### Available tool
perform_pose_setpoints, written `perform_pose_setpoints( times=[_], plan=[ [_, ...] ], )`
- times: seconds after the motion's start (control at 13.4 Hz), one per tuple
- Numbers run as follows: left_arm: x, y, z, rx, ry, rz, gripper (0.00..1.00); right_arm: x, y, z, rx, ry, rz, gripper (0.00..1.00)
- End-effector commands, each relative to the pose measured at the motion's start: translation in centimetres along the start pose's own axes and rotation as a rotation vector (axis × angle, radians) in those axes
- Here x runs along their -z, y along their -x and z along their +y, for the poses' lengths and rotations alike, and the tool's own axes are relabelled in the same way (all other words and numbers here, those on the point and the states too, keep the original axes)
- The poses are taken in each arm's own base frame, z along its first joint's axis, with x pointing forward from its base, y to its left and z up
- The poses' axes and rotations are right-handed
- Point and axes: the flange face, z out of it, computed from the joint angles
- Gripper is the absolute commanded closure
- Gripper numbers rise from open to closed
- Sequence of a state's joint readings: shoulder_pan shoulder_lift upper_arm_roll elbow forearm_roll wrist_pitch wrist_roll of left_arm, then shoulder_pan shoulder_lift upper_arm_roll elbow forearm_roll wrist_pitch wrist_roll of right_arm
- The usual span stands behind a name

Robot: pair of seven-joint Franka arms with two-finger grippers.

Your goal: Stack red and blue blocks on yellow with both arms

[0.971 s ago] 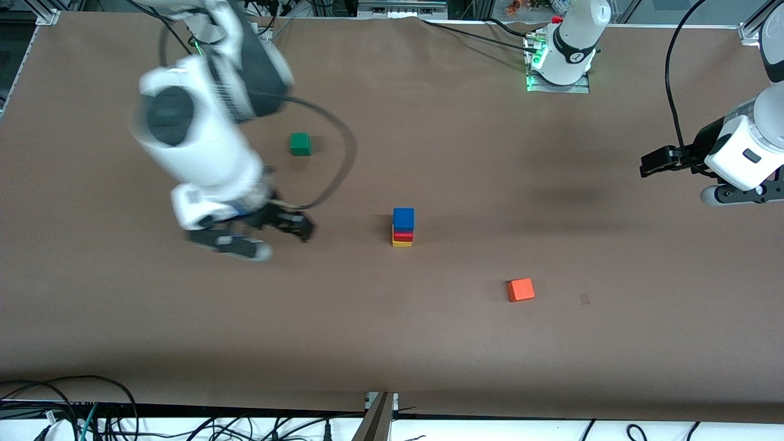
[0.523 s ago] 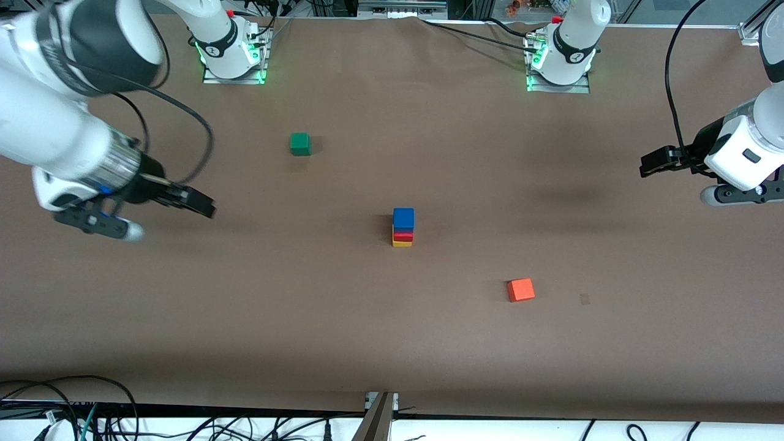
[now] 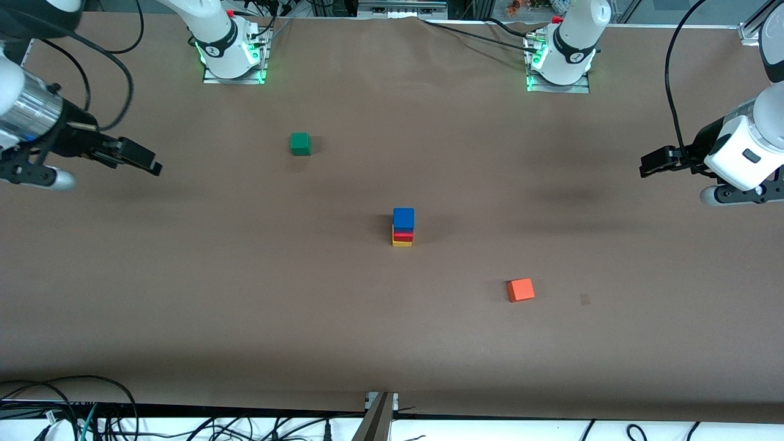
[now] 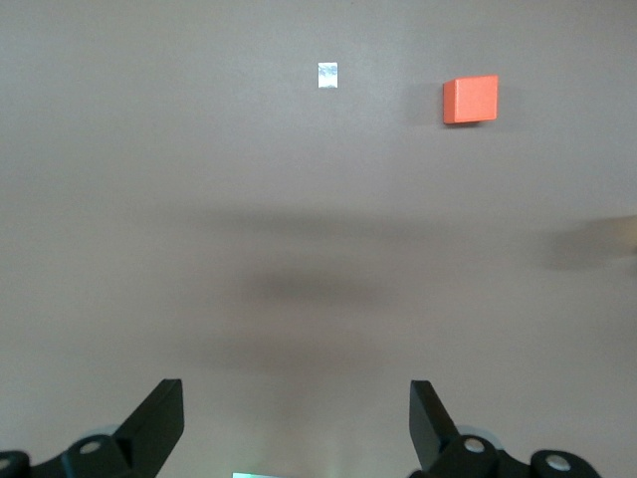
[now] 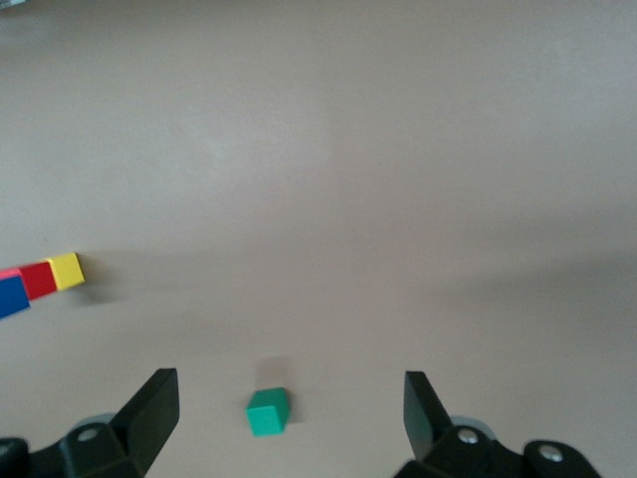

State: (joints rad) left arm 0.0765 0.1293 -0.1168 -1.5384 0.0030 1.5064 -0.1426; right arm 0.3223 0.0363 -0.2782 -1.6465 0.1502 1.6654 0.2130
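Black fingers spread and empty, the right gripper (image 3: 144,160) hangs over its table end and the left gripper (image 3: 650,164) over the other, likely parked clear of the mid-table stack, blue (image 3: 403,218) on red (image 3: 403,235) on yellow (image 3: 402,243), with bare table (image 3: 245,306) all round.

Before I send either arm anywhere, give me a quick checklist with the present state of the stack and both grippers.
1. Blue block tops red block, on yellow block: ok.
2. Stack edges flush: cannot tell.
3. Right gripper open, empty, above the table at its arm's end, apart from the stack: ok.
4. Left gripper open, empty, waiting above its arm's end: ok.
5. Green block and orange block apart from the stack: ok.
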Motion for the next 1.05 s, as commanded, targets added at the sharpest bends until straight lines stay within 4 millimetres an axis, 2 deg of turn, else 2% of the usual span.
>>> perform_pose_setpoints(
  times=[0.0,0.15,0.45,0.97],
  plan=[
    [0.3,0.4,-0.2,-0.018,0.02,0.008,0.0,0.6,1.0,1.6,0.041,0.033,-0.009,0.0],
    [0.3,0.4,-0.2,-0.019,0.02,0.007,0.0,0.8,1.2,1.5,0.068,0.068,-0.002,0.0],
    [0.3,0.4,-0.2,-0.019,0.02,0.008,0.0,1.2,0.9,3.0,0.128,0.068,-0.001,0.0],
    [0.2,0.4,-0.2,-0.019,0.02,0.007,0.0,1.0,0.2,2.7,0.179,0.105,0.0,0.0]
  ],
)
